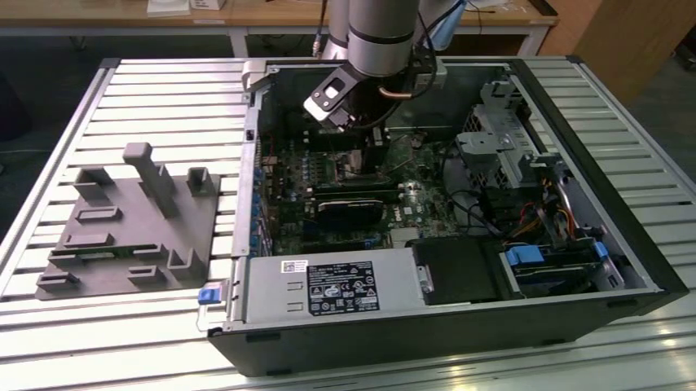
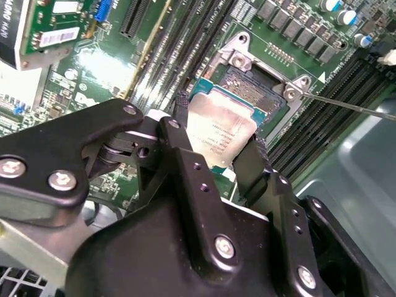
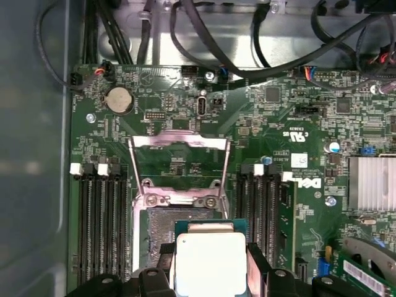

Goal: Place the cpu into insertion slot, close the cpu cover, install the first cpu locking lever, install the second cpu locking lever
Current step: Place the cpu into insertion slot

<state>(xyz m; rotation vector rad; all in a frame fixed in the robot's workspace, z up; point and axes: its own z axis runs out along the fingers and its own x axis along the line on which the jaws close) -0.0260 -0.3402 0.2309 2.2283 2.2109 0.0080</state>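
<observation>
My gripper is shut on the cpu, a pale silver square chip pinched at its edges between two black fingers. The chip hangs tilted just above the insertion slot, partly over its dark centre. In the first wrist view the cpu covers the near part of the insertion slot, and the cpu cover stands swung open at the slot's far side. A thin metal lever rod sticks out beside the slot. In the exterior view the gripper reaches down into the open computer case over the green board.
Long black memory slots flank the socket on both sides. Black cables run along the case wall behind the board. A black card, a drive cage and a power supply crowd the case. A grey fixture block sits on the exterior view's left.
</observation>
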